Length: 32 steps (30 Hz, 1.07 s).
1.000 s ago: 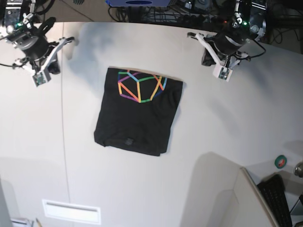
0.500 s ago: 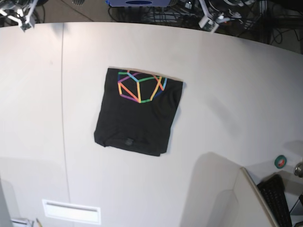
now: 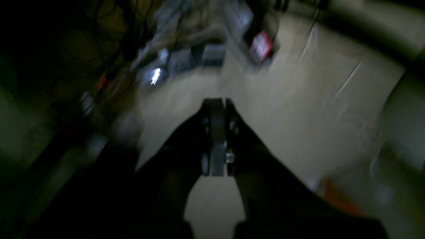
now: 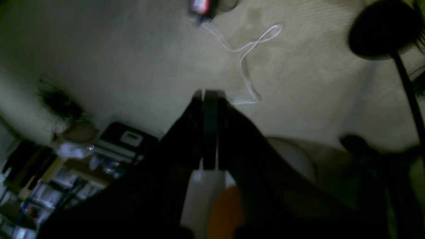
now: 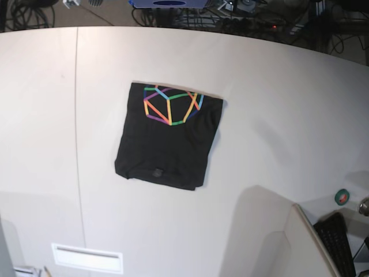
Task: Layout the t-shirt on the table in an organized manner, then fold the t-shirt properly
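The black t-shirt [image 5: 167, 138] lies folded into a rough rectangle in the middle of the off-white table [image 5: 277, 115], its rainbow polygon print [image 5: 171, 105] at the far end. Neither arm shows in the base view. In the left wrist view my left gripper [image 3: 214, 103] is shut with nothing between its fingers, held above a blurred pale floor. The right wrist view shows my right gripper [image 4: 206, 94] shut and empty too, with a white cable [image 4: 247, 56] on the floor beyond it. The t-shirt is out of both wrist views.
A thin dark seam [image 5: 76, 133] runs down the table's left part. A white label [image 5: 86, 258] sits near the front edge. A beige panel [image 5: 277, 236], a green tape roll [image 5: 342, 197] and a black keyboard [image 5: 337, 245] are at the front right. Cables and gear [image 5: 242, 14] crowd the floor behind.
Both arms have drawn back from the table's far corners and left the base view. The folded t-shirt has stayed put.
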### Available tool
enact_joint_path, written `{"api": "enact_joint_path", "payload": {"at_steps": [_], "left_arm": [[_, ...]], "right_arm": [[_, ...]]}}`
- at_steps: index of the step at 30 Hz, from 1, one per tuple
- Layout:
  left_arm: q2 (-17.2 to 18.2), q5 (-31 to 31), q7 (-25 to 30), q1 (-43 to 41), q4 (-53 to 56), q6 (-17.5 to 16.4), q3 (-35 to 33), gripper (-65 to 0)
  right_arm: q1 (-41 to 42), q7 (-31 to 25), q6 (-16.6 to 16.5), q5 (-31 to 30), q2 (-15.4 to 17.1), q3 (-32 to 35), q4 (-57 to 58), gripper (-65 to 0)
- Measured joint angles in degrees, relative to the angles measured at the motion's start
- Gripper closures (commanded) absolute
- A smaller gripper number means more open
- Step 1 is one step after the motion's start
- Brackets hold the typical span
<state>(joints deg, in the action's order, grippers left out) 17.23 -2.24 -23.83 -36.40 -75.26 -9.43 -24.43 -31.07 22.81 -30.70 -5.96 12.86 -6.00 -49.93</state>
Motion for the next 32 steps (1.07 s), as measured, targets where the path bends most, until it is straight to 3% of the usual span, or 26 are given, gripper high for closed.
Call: {"api": "enact_joint_path", "payload": {"at_steps": [3,6,10,11,12,13,16,18,25,32], "left_arm": [[-2.8,-1.1,12.0,3.2,15.6,-0.1,-0.2,0.0],[-6.5,-1.1,25.3,9.7,38.4,-0.2,-0.3,0.0],[-12.4,-0.8,47.6,22.1,74.6,-0.5,-0.3,0.0],[-12.4,0.8,50.0,22.3,75.3,-0.3,-0.3,0.0],[-12.2,2.9,56.7,22.5,75.3,-0.4,-0.3,0.0],[-12.1,4.4,59.0,22.7,75.1,-0.4,-0.3,0.0],[-11.6,9.2,55.6,23.4,74.9,-0.5,-0.2,0.0],[-10.8,10.3,49.8,22.9,74.0,-0.4,-0.1,0.0],[-11.1,10.6,48.5,22.9,72.5,-0.2,0.4,0.0],[-11.2,11.1,47.8,22.4,72.5,-0.2,0.0,0.0]], "right_arm": [[7.0,-11.2,2.0,0.0,0.5,6.0,16.2,0.0],[13.0,-23.6,3.3,-0.5,-0.7,10.4,31.8,0.0],[14.4,-39.5,9.6,0.1,-4.9,13.0,41.5,0.0],[13.7,-43.2,13.1,0.1,-6.3,13.0,41.5,0.0],[13.2,-46.4,15.1,0.1,-7.3,13.0,41.5,0.0],[12.8,-49.4,16.6,0.2,-8.0,13.0,41.5,0.0],[12.6,-52.0,20.7,0.0,-8.4,13.0,41.4,0.0],[12.9,-51.9,22.8,-0.2,-8.4,12.9,41.4,0.0],[12.7,-51.9,21.8,0.1,-12.3,12.8,41.7,0.0],[12.9,-52.0,22.7,-0.2,-10.4,13.0,41.6,0.0]]}}
